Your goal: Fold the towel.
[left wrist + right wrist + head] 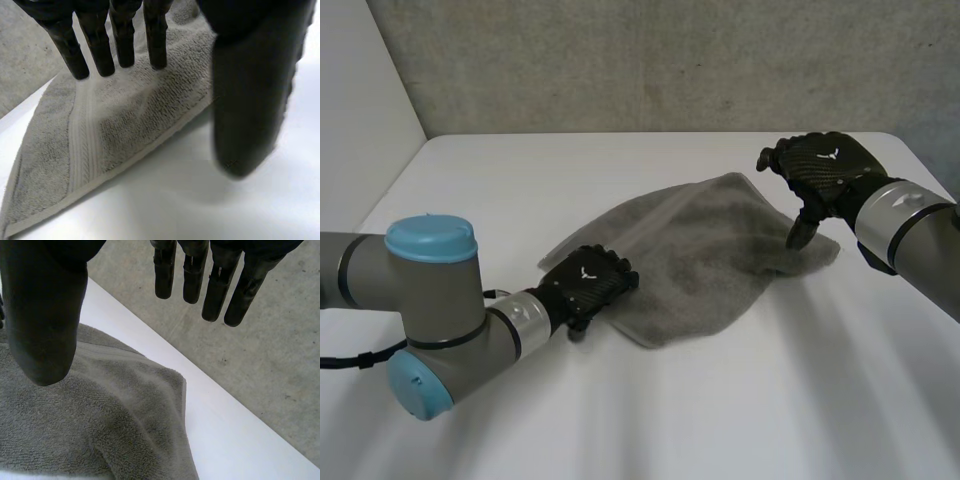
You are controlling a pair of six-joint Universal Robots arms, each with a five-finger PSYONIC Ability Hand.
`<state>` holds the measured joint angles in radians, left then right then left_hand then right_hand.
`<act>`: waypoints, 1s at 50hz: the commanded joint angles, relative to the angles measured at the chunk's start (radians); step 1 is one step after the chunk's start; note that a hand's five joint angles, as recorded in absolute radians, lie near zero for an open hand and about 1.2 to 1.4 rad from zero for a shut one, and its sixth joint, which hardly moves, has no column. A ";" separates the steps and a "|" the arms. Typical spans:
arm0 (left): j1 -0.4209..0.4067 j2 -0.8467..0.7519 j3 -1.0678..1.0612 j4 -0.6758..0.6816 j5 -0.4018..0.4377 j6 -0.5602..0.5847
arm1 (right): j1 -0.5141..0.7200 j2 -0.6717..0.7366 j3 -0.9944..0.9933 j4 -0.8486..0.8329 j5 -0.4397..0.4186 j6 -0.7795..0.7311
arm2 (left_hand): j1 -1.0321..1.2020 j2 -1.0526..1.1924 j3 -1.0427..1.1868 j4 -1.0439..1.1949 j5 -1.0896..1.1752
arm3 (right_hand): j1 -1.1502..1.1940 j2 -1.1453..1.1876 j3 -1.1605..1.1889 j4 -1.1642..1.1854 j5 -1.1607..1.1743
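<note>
Grey towel rumpled on the table, neither hand gripping it.

Sitting mid-frame on the white table (520,180), the towel (710,255) is uneven, with a raised crease running across it. The left hand (588,283) is at its lower-left edge. Its fingers (100,50) are straight, tips on the pile, and the thumb (250,100) stands apart over bare table just beside the hem (82,135), so nothing is pinched. The right hand (820,165) hangs over the towel's right corner at the upper right of the frame, fingers straight, thumb spread wide, holding nothing. To my eye the danger is a shallow grab: if either hand closes on only the top layer or just the hem, the cloth could slip free mid-lift. If one hand pulls before the other has hold, the towel would likely drag sideways and bunch, leaving a crooked fold.
</note>
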<state>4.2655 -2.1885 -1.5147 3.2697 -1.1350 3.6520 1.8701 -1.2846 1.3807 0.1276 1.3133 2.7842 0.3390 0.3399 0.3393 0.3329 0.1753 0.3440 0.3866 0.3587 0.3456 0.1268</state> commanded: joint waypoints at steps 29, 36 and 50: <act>-0.039 -0.059 0.041 0.105 -0.005 -0.105 | 0.011 0.028 0.029 -0.005 0.001 -0.018 | 0.341 0.340 0.341 0.347 0.330 | -0.065 -0.108 -0.080 -0.067 -0.023; -0.042 -0.082 0.044 0.105 -0.005 -0.105 | 0.011 0.030 0.029 -0.003 0.001 -0.020 | 0.344 0.343 0.344 0.350 0.333 | -0.065 -0.108 -0.080 -0.067 -0.023; -0.049 -0.086 0.054 0.107 -0.005 -0.105 | 0.011 0.030 0.029 -0.003 0.001 -0.020 | 0.628 0.628 0.628 0.635 0.618 | -0.065 -0.108 -0.080 -0.067 -0.023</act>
<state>4.2184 -2.2777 -1.4667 3.3758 -1.1398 3.5466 1.8807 -1.2542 1.4098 0.1243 1.3147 2.7642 0.8428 0.8548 0.8547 0.8567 0.6763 0.3440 0.3866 0.3587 0.3456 0.1267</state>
